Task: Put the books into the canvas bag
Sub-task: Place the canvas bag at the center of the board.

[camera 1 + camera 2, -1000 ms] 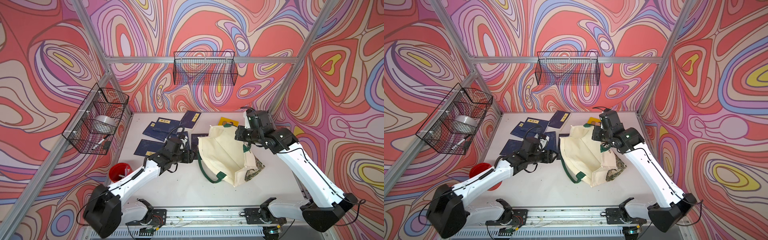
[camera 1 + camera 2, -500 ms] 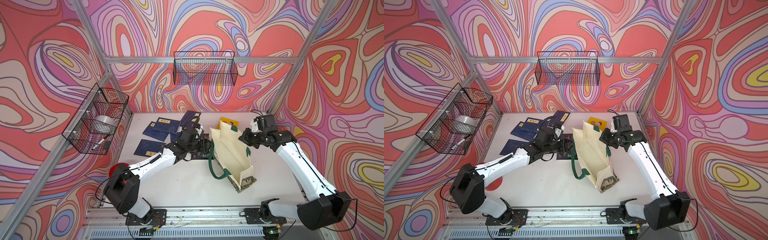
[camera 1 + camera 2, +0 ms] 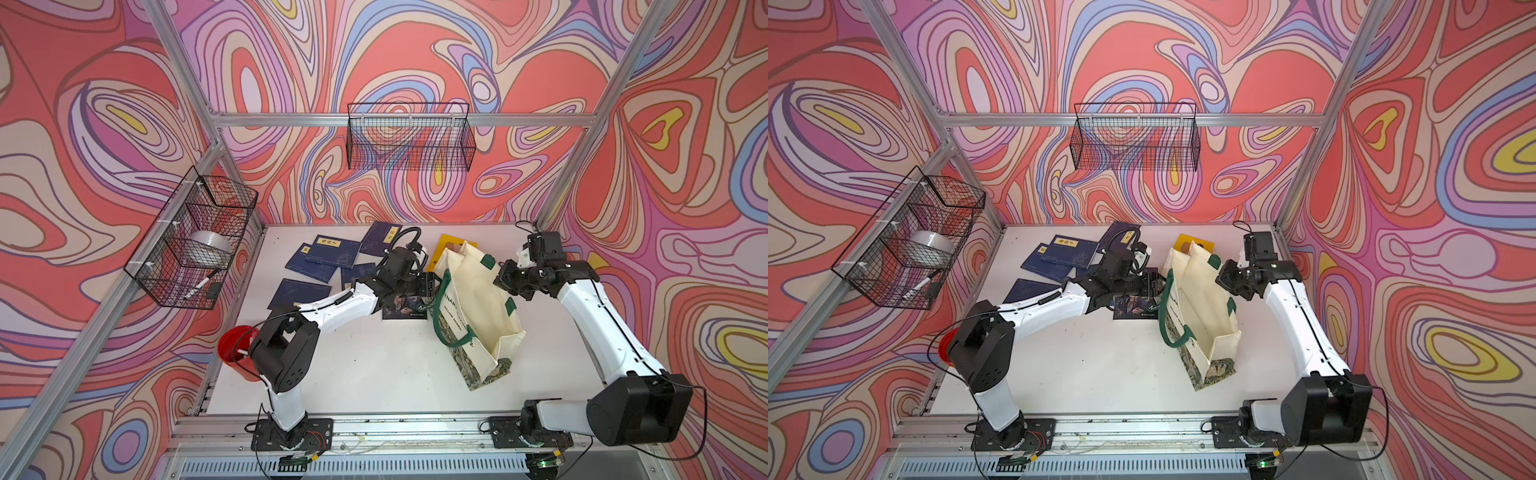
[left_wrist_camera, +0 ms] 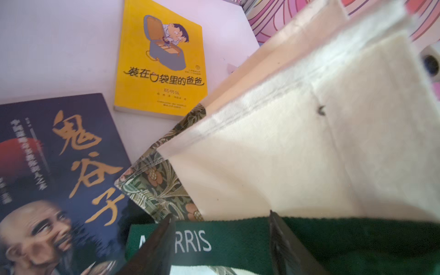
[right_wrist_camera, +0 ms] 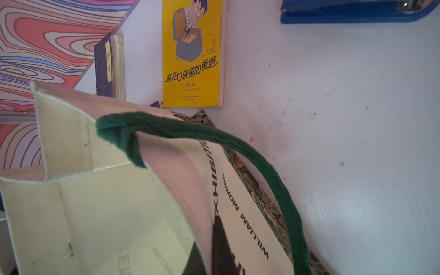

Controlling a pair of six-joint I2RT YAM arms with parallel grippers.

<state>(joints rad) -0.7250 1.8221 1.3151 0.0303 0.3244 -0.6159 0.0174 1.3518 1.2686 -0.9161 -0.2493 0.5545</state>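
The canvas bag [image 3: 478, 307] [image 3: 1200, 303] stands open on the white table, mouth up, leaf-patterned base toward the front. My right gripper [image 3: 500, 278] [image 5: 207, 250] is shut on the bag's right wall near the rim. At the left rim my left gripper [image 3: 432, 286] [image 4: 221, 214] has its jaws apart, and the bag's green lettered band [image 4: 238, 240] runs across behind them. The books lie outside the bag. A dark book with gold characters [image 3: 405, 307] [image 4: 59, 166] lies under the left wrist. The yellow book [image 3: 451, 245] [image 4: 162, 59] [image 5: 192, 54] lies behind the bag. Several navy books [image 3: 328, 253] lie at the back left.
A red cup [image 3: 237, 349] stands at the front left table edge. Black wire baskets hang on the back wall [image 3: 409, 141] and the left wall [image 3: 195, 241]. A blue stapler [image 5: 357, 12] lies near the yellow book in the right wrist view.
The bag went from being held up tilted to standing upright on the table. My right gripper pulled its wall to the right, and my left arm reached forward to the left rim.
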